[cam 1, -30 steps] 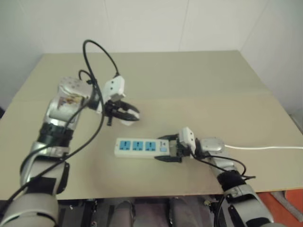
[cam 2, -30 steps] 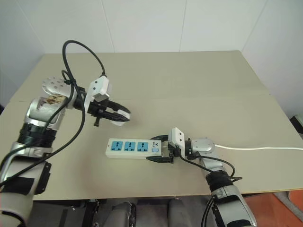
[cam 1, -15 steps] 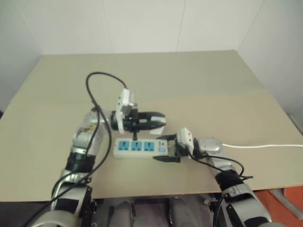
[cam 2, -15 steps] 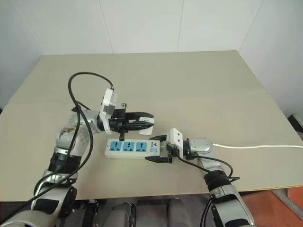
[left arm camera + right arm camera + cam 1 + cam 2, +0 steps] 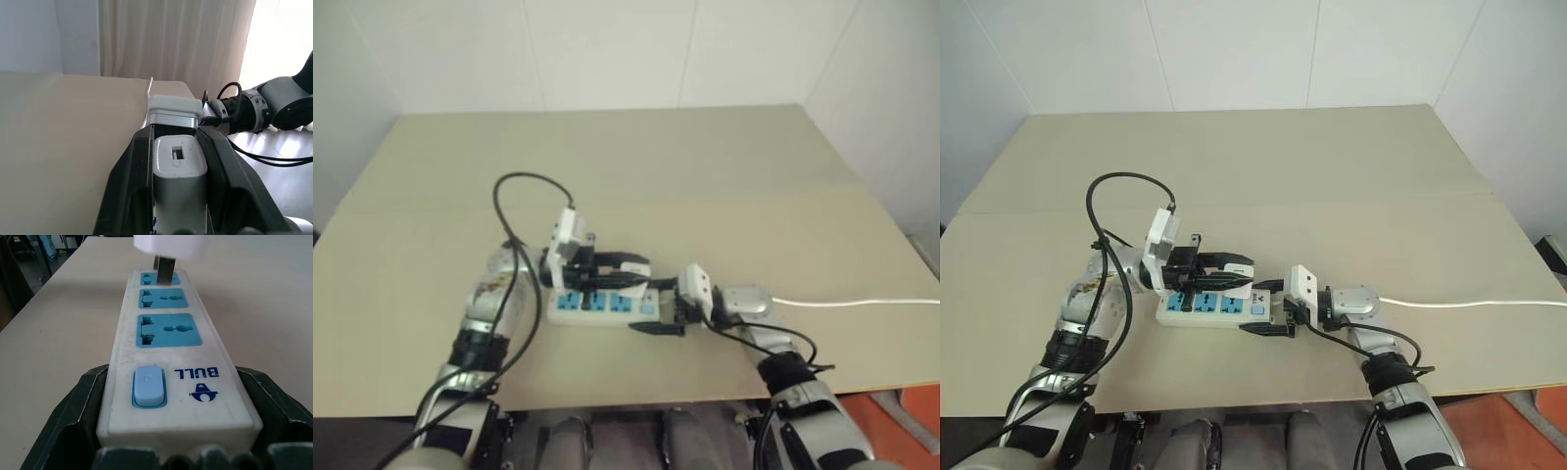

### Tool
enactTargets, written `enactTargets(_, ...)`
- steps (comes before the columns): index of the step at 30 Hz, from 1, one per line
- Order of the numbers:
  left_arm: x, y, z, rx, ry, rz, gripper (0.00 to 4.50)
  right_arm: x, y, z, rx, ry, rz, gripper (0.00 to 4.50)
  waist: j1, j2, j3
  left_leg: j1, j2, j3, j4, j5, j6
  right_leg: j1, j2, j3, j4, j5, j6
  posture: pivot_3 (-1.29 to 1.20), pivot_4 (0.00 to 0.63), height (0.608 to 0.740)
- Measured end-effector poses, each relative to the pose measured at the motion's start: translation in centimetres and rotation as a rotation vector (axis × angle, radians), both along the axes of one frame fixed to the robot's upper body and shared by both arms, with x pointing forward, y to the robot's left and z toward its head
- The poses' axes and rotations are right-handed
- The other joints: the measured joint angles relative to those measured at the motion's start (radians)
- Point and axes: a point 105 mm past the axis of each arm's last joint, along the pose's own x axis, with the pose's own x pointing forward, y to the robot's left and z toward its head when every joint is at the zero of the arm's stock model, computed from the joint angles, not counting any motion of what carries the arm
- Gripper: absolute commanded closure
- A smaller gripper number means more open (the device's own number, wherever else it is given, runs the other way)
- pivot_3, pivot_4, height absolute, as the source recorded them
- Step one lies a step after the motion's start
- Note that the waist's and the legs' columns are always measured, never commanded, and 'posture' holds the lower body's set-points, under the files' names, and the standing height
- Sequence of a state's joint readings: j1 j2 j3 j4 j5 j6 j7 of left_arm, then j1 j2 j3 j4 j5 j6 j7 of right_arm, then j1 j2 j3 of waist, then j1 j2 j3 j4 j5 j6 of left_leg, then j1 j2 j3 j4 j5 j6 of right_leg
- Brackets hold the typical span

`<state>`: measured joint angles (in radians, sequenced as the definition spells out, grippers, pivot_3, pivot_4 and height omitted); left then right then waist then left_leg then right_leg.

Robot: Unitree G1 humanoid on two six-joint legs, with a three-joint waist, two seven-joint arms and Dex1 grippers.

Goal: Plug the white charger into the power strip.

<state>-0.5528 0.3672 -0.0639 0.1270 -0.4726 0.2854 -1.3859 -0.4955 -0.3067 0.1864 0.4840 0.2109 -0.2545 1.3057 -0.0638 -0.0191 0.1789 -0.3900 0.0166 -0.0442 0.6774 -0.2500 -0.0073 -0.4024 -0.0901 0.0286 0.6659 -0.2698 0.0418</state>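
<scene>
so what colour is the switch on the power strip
Light blue switch, clearest in the right wrist view.

Power strip (image 5: pixel 166 357): brand "BULL" printed in blue on white casing, reading upside down in right wrist view, small blue logo mark beneath it, at 3 o'clock of the blue switch (image 5: pixel 148 386). No other legible text.

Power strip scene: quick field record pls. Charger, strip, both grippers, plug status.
charger: white charger, prongs down, above the socket nearest the switch
held by: left gripper, shut on the charger's sides
power strip: power strip flat on the table, three blue sockets, all free
steadied by: right gripper, clamped on the strip's switch end
plug status: not inserted; prongs look just above the socket face
cord: thin white cord runs off to the right
</scene>
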Motion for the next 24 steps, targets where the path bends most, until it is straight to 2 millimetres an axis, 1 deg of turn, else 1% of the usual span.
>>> enactTargets(7,-0.1,0.2,-0.6,-0.003,0.007,0.009,3.47,0.0,0.0,0.0,0.0,0.0,-0.001,1.09,0.0,0.0,0.0,0.0,0.0,0.0,0.0,0.0,0.0,0.0,0.0,0.0,0.0,0.0,0.0,0.0,0.15,0.74)
enactTargets(12,-0.3,0.4,-2.3,0.023,0.021,0.01,3.47,0.0,0.0,0.0,0.0,0.0,-0.001,1.09,0.001,0.0,0.0,0.0,0.0,0.0,0.0,0.0,0.0,0.0,0.0,0.0,0.0,0.0,0.0,0.0,0.15,0.74)
enactTargets(24,-0.3,0.7,-2.6,0.037,-0.02,0.007,3.47,0.0,0.0,0.0,-0.003,0.001,-0.001,1.09,0.002,0.0,0.0,0.0,0.0,0.0,0.0,0.0,0.0,0.0,0.0,0.0,0.0,0.0,0.0,0.0,0.15,0.74)
